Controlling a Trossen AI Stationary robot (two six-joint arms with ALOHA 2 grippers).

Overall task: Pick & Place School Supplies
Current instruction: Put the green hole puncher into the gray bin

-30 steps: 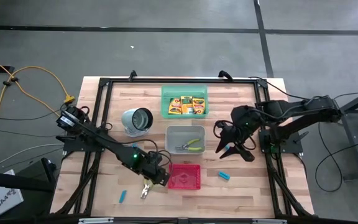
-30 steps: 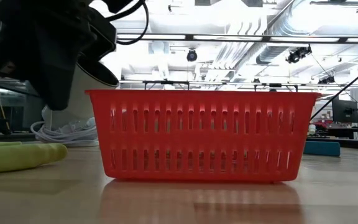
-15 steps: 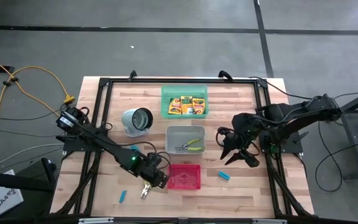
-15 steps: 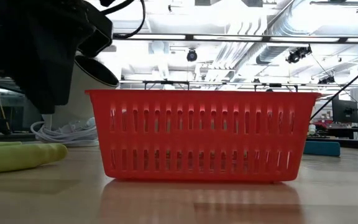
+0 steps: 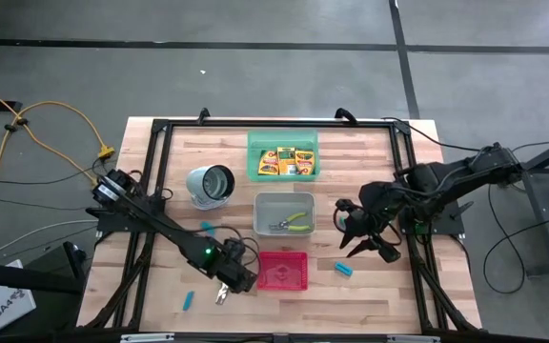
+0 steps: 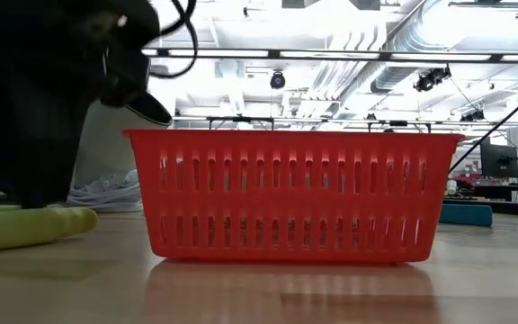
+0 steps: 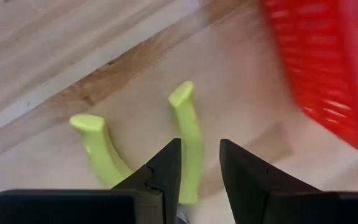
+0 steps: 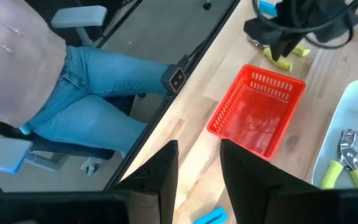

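A wooden worktop with a black frame is standing on a grey floor, and beyond the near edge a person in blue jeans is sitting beside it. Along the far edge a green tray is holding several crayon boxes. A white cup is lying on its side towards the left edge. In the middle a grey tray is holding one plier tool with yellow-green handles. Nearer the near edge a red tray is sitting just beside the left gripper.

The left gripper is hanging low over a second plier tool, which is lying flat on the wood near the near edge, just left of the red tray. In the left wrist view its jaws are standing a little apart, straddling one yellow-green handle, and I cannot tell whether they are touching it. A light-blue piece is lying further left along the near edge, and another is lying right of the red tray.

The right gripper is hovering above the worktop right of the grey tray, jaws parted and holding nothing
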